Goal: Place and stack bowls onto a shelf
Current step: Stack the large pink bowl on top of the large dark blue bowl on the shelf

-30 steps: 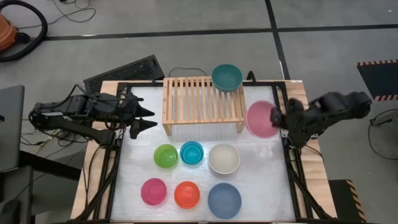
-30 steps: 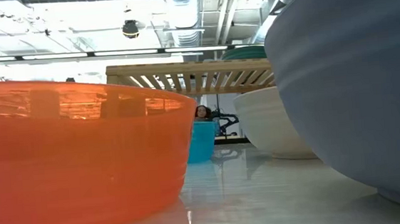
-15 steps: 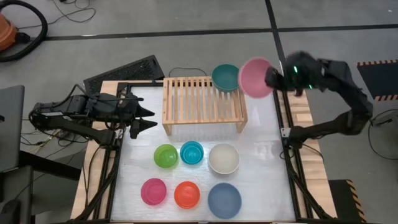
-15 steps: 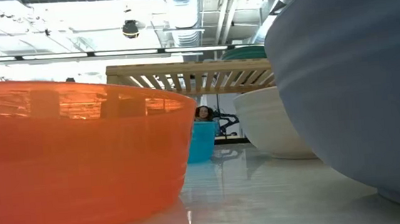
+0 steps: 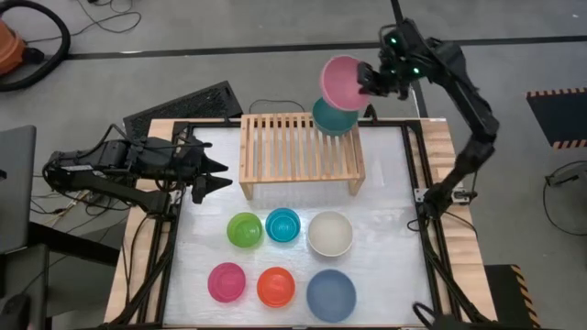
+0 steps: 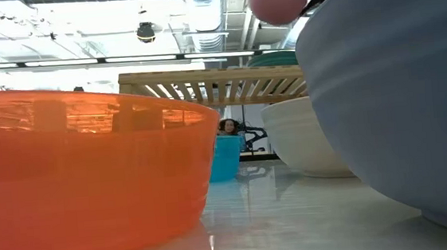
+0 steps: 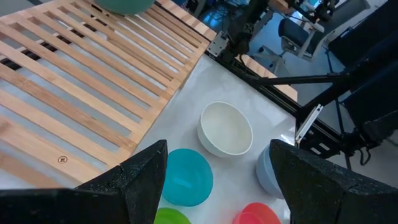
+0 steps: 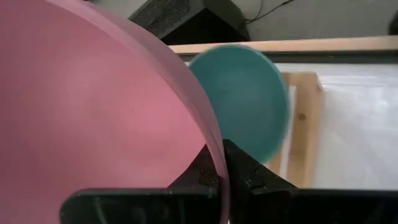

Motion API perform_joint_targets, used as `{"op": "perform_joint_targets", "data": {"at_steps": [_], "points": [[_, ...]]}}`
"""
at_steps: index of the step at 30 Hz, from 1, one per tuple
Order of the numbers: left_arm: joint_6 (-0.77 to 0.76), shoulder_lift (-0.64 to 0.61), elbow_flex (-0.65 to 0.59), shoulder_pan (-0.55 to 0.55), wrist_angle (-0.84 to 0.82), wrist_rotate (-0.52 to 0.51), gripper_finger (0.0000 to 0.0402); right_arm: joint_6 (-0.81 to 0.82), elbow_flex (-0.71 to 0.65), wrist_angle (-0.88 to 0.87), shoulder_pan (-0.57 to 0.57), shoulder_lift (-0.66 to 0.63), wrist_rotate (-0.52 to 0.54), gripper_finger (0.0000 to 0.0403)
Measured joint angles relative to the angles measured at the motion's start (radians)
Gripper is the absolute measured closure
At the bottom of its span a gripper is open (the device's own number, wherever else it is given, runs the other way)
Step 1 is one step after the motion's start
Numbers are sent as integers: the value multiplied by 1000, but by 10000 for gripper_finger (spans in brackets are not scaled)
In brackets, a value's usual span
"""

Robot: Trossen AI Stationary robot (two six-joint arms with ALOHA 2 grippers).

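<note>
High view: right pincer [image 5: 367, 81] is gripping the light pink bowl [image 5: 341, 81] above the shelf's [image 5: 298, 147] teal green bowl [image 5: 330, 119]; six bowls are waiting in front of the shelf.

We see the shelf [image 5: 300, 147] at the table's [image 5: 390, 229] back, one bowl [image 5: 334, 116] on its right rear corner. Above that hangs the held bowl [image 5: 342, 81]. Six bowls [image 5: 282, 225] lie before the shelf, in two rows of three.

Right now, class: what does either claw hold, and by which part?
The right claw holds the light pink bowl by its rim; the left claw holds nothing.
</note>
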Motion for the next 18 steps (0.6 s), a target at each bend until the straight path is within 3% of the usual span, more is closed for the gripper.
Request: {"op": "perform_joint_targets", "data": {"at_steps": [6,18], "points": [[-7,0,0,0,0,-13,136,-108,91,-105,-18,107,-6,378],[-78,0,0,0,0,-63,136,-284,93,-148,-60,203,-22,378]]}}
